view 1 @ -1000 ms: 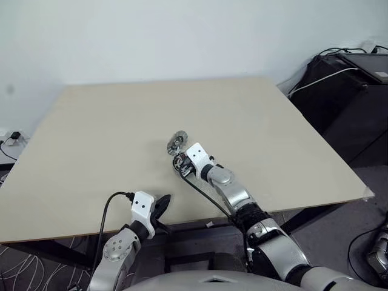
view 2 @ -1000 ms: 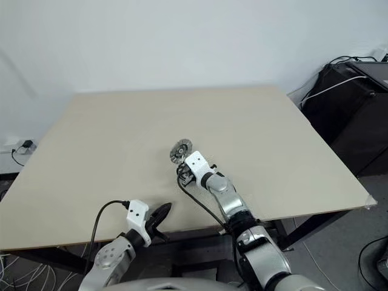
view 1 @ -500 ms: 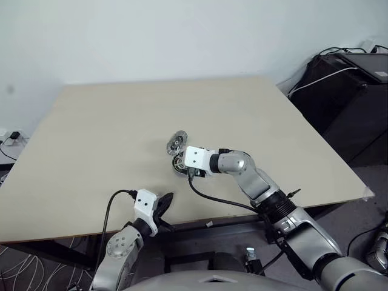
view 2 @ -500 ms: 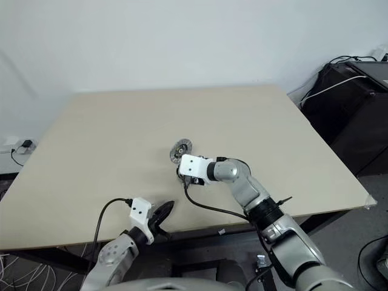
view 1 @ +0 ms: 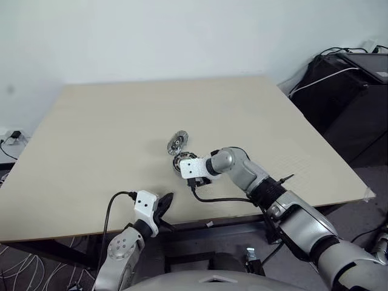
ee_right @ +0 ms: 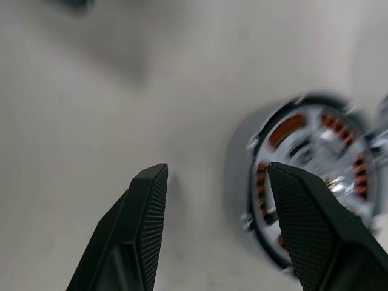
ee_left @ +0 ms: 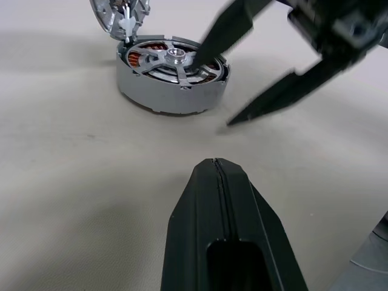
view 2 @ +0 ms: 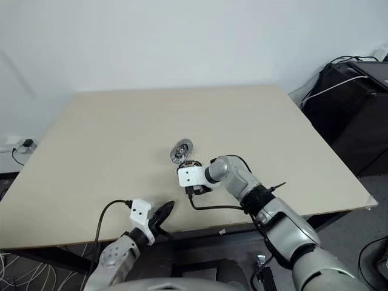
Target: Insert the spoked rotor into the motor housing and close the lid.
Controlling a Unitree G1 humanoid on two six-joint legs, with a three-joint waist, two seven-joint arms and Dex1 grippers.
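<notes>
Pale counter [view 1: 109, 139], robot at its near edge.

Motor housing [ee_left: 171, 76] sits flat on the counter, near the middle, a little toward the robot. Spoked rotor [ee_left: 174, 59] is seated in its top: silver spokes and small hub, copper windings showing through the gaps. Lid [view 1: 177, 142] lies just beyond the housing on the far side, tilted up, and in the left wrist view it [ee_left: 120, 16] appears to touch the housing's rim.

Right hand [ee_left: 233, 91] is over the counter beside the housing, pointing down. Fingers apart, holding nothing. One fingertip [ee_left: 206, 51] is at the rotor's top face near the rim; whether it touches, I cannot tell. The other finger [ee_left: 267, 103] ends close above bare counter beside the housing. In the right wrist view the housing [ee_right: 303, 182] lies beside and partly behind one finger, not between the two.

Left hand [view 1: 162, 205] hangs at the counter's near edge, well apart from the parts, fingers pressed together, empty.
</notes>
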